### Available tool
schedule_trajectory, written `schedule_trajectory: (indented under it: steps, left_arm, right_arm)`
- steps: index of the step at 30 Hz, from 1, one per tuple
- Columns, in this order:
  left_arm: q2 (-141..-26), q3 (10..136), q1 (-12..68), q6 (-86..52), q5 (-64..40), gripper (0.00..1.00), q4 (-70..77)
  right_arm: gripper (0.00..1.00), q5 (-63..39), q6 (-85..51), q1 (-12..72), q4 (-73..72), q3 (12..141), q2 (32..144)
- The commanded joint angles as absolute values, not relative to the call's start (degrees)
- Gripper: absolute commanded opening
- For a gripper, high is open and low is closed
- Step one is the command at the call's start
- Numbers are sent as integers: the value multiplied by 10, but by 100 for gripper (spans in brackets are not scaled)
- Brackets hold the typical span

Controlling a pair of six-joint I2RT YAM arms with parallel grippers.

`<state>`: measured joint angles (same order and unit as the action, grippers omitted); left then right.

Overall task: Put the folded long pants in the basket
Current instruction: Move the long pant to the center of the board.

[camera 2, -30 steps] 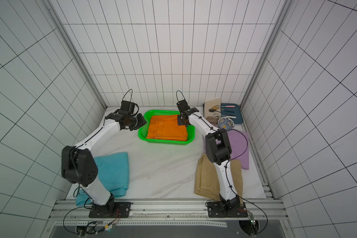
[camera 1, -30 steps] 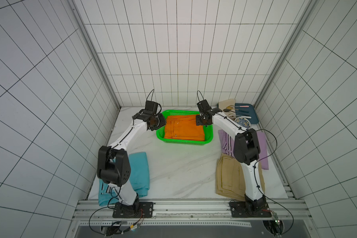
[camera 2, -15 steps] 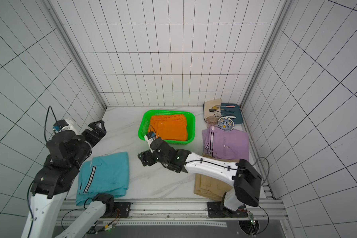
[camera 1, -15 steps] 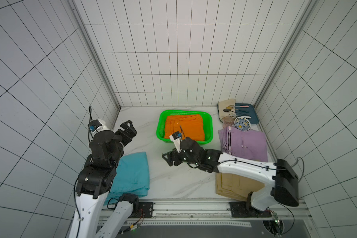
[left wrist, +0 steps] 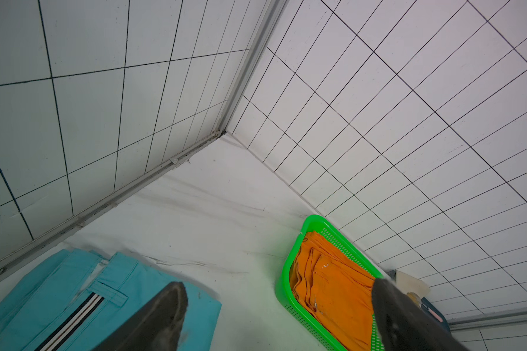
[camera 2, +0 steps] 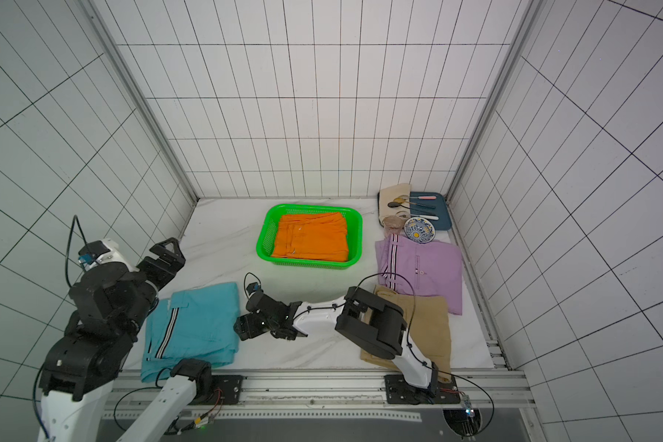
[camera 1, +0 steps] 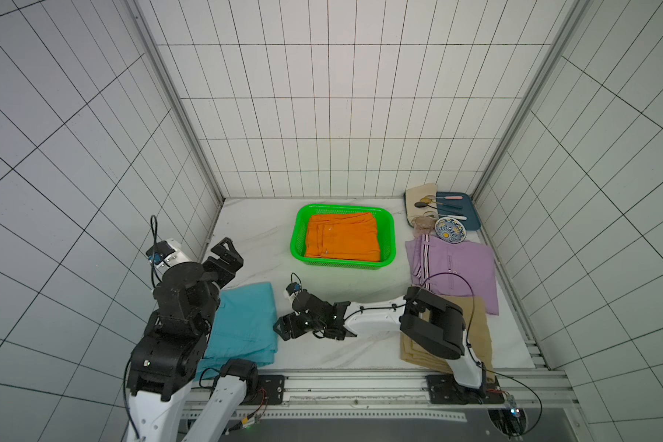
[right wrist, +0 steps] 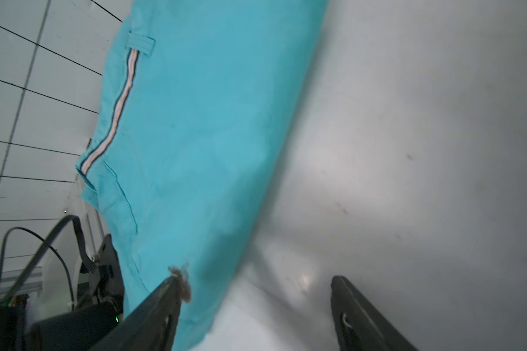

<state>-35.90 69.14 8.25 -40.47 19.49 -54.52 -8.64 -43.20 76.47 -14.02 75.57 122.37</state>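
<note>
In both top views the black-and-white left arm (camera 1: 177, 306) stands tall at the lower left of the frame, its black two-fingered left gripper (camera 1: 228, 254) held high with jaws spread wide, while the white-and-black right arm (camera 1: 372, 321) stretches low across the lower middle, its black right gripper (camera 1: 284, 330) pointing left with jaws parted and nothing between them.

Left arm (camera 1: 177, 333) looms over the teal pants (camera 1: 245, 325) at eight o'clock on the table (camera 1: 333, 283), covering their striped waistband in a top view, and the arm runs out of frame at seven. At four o'clock the right arm (camera 2: 372, 325) lies across the tan pants (camera 2: 433, 325), hiding part in both top views. Left wrist view: the basket (left wrist: 295, 267) is clipped by the frame, the blue tray (left wrist: 440, 320) nearly gone behind one blurred finger (left wrist: 408, 328) of the left gripper (left wrist: 279, 284). Right wrist view is smeared, the teal pants cut off by the picture's edge. Cutlery (camera 1: 437, 204) at one o'clock, too small to name.
</note>
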Motion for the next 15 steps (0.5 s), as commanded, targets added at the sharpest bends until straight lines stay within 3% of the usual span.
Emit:
schedule_trajectory:
  steps: [1, 6, 7, 10, 12, 15]
  left_arm:
    - [-354, 694, 84, -394, 196, 98, -555]
    - [-351, 697, 84, -393, 193, 98, -555]
    - [-351, 697, 84, -392, 192, 98, -555]
    - [-353, 698, 83, -391, 189, 98, -555]
    - [-354, 698, 84, -390, 185, 97, -555]
    - [-359, 697, 84, -387, 173, 97, -551]
  right_arm:
    - [79, -123, -451, 757, -150, 813, 1282]
    - [69, -149, -466, 751, -146, 858, 1325]
    - [60, -150, -466, 751, -146, 862, 1329]
    - [18, -152, -471, 746, -143, 862, 1328]
    - [0, -149, -472, 743, -145, 850, 1318]
    - [0, -129, -466, 739, -175, 788, 1275]
